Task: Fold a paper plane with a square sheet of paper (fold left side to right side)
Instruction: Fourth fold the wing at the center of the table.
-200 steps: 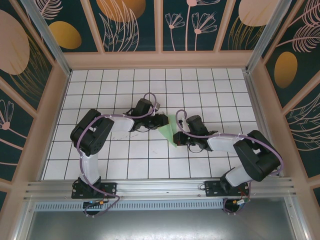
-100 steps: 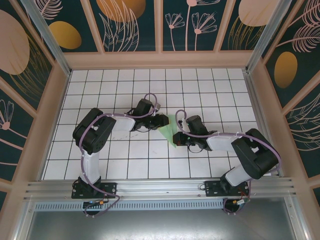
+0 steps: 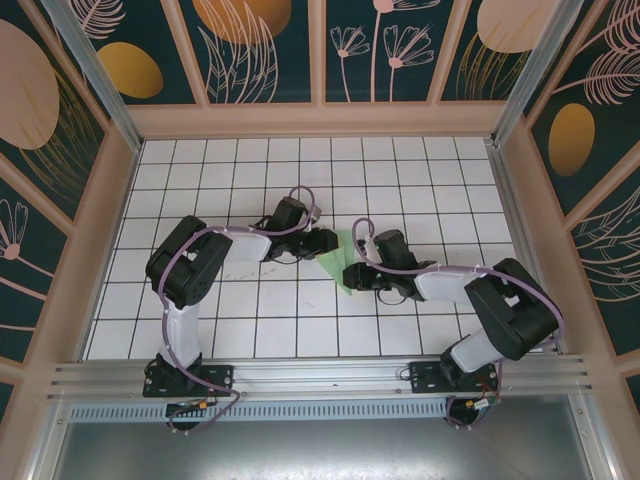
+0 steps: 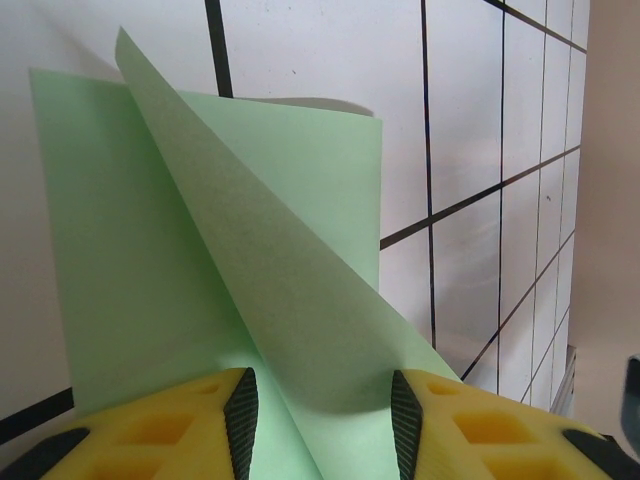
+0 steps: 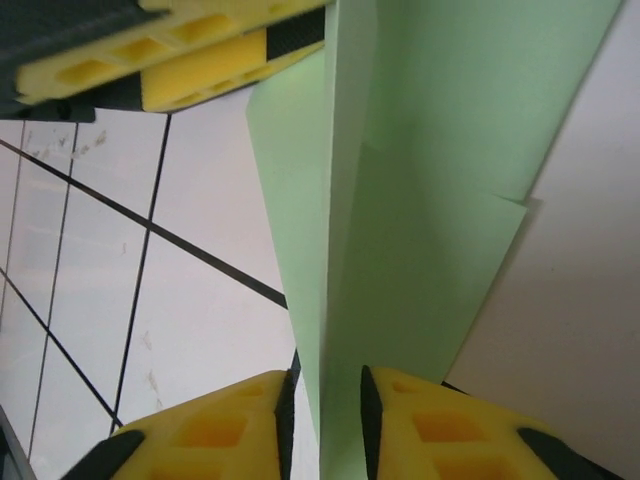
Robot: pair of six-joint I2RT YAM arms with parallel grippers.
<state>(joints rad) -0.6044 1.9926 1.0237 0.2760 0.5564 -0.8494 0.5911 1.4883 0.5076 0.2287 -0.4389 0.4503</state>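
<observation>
Paper (image 3: 343,262), pale green and partly folded, lay mid-surface (image 3: 290,320) in the top view, with the left gripper (image 3: 326,242) and the right gripper (image 3: 349,276) both right at it.

In the left wrist view a diagonal flap (image 4: 270,260) stood raised, passing between fingers (image 4: 240,410) set moderately apart, not pinching.

In the right wrist view the fingers (image 5: 285,400) stood narrowly parted about a raised crease (image 5: 345,250).

A mid-task fold seemed in hand. The next move likely called for pressing the flap flat along its line, edges kept aligned.
</observation>
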